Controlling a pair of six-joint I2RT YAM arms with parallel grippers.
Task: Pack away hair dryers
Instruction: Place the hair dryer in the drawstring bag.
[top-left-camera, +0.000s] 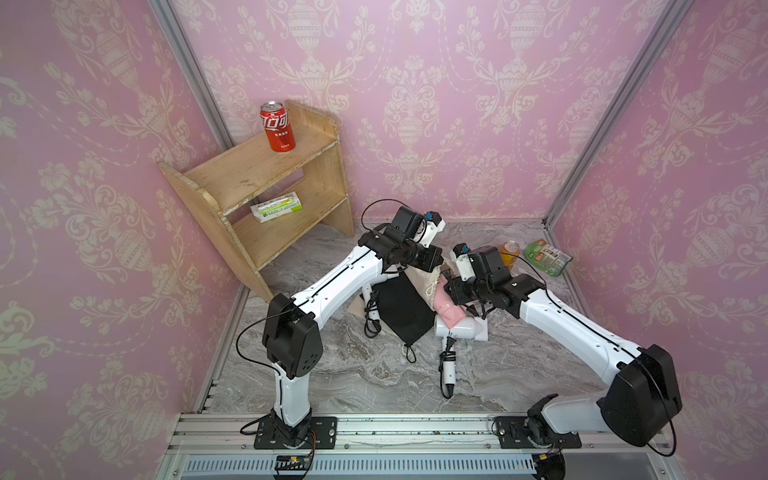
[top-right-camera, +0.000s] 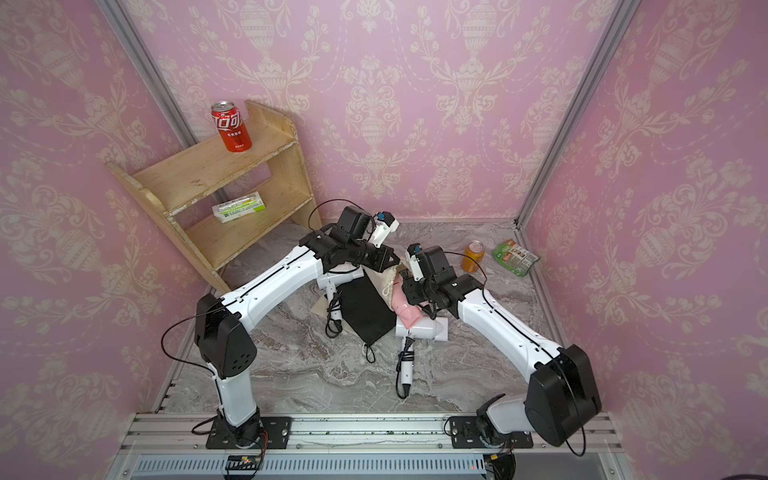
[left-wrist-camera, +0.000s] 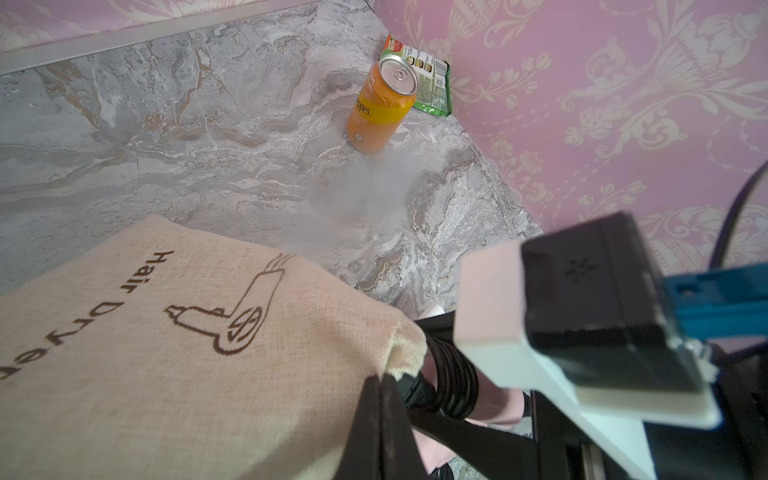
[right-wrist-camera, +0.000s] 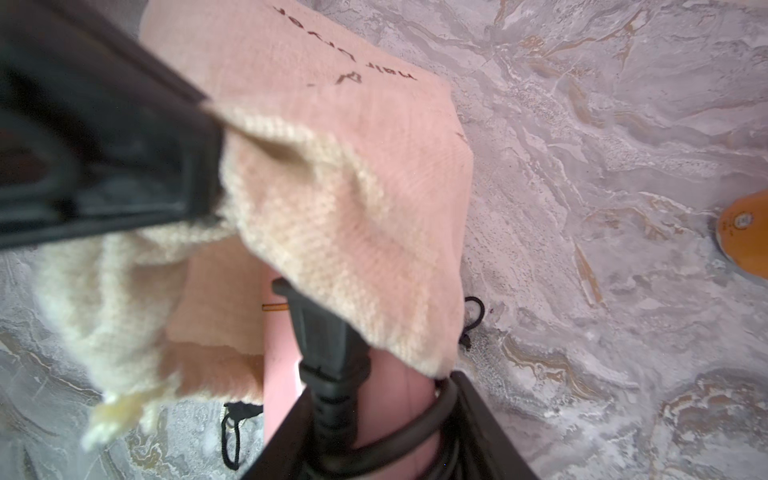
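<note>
Jaws are clamped: left gripper (left-wrist-camera: 382, 399) on beige pouch (left-wrist-camera: 166, 332) printed "Hair Dryer", right gripper (right-wrist-camera: 374, 436) around pink hair dryer (right-wrist-camera: 395, 382).

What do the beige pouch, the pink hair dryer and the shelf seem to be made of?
The beige pouch: coarse woven cloth, probably linen or cotton; the weave shows, matte. The pink hair dryer: likely smooth plastic, with a soft sheen. The shelf: bare light wood, perhaps plywood; grain and rough edges show.
</note>
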